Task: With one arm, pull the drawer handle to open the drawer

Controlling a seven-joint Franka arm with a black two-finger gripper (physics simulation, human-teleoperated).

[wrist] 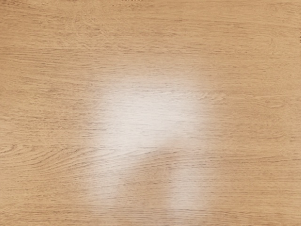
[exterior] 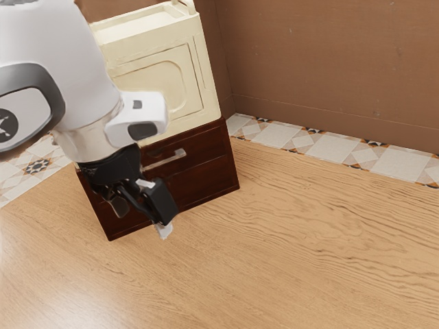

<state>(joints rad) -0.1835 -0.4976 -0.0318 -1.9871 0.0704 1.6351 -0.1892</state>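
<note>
White arm [exterior: 75, 65], closed dark drawer [exterior: 202, 175], metallic handle [exterior: 168, 159]

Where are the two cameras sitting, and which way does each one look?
Exterior view: beside the arm, looking down at it, its open gripper and the cabinet with its light handle.
Wrist view: on the arm's hand, looking down at wood-grained boards with a shiny patch.
Both views share the wood-grained boards.
</note>
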